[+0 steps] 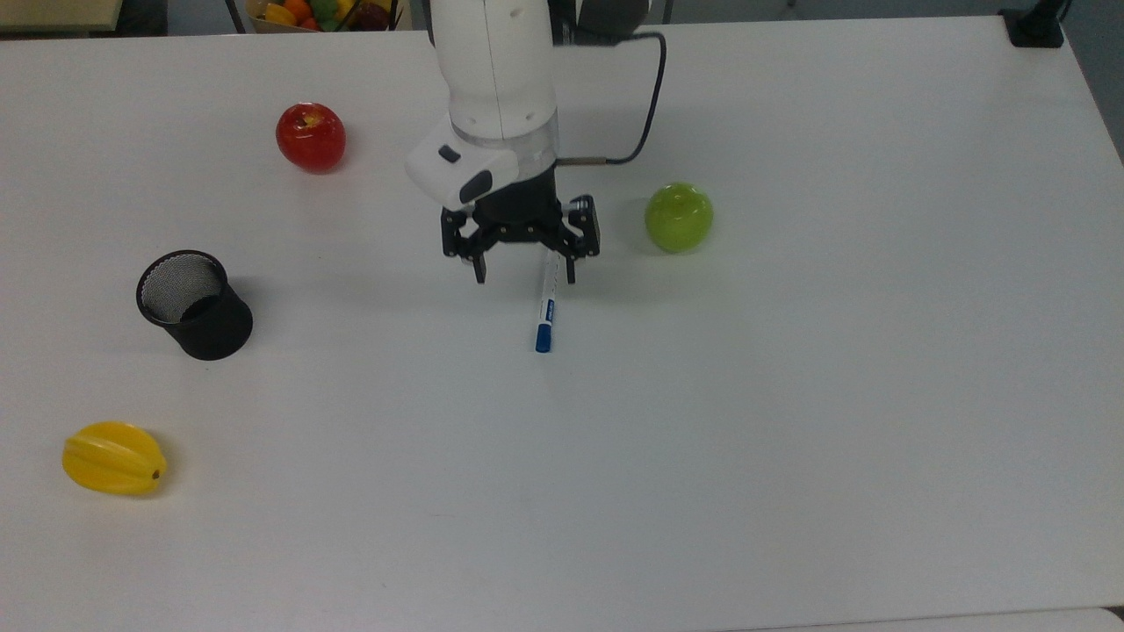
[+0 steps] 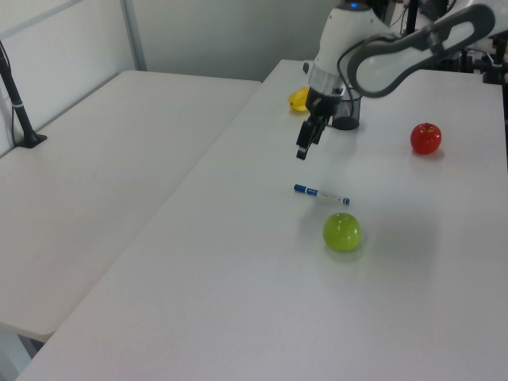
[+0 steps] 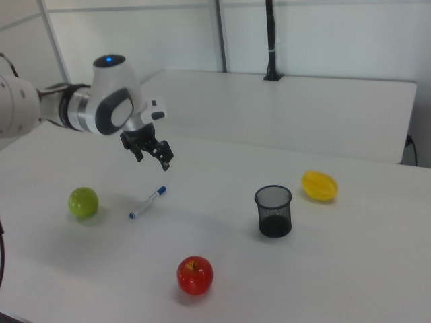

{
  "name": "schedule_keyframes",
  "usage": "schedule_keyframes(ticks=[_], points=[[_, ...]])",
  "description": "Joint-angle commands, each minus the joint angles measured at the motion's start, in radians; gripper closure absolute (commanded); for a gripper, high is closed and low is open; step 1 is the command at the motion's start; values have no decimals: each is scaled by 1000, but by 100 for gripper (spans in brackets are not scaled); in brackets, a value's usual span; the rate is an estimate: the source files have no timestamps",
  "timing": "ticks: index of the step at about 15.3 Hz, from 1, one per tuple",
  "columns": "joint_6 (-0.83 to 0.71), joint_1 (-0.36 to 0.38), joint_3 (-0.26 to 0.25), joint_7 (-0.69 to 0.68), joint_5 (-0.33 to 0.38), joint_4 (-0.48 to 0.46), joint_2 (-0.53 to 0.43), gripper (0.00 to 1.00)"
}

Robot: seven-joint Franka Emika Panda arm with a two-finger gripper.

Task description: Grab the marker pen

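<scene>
Marker pen is seen flat on the white desk, free of any grip, its blue cap towards the top view's bottom edge and its white barrel running up under the claw. The claw is held spread wide and empty. In the top view it is seen overlapping the barrel's far end, while in the left view the claw is shown hanging well clear above the pen. A green apple is seen near the pen; a mesh cup, red apple and yellow fruit are set well apart.
</scene>
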Motion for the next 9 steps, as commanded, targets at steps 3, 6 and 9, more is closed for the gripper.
schedule_keyframes(ticks=[3, 6, 9], points=[[-345, -55, 0, 30, 0, -30, -232, 0], [-473, -81, 1, 31, 14, -30, -329, 0], [-563, -104, 1, 33, 23, -28, -384, 0]])
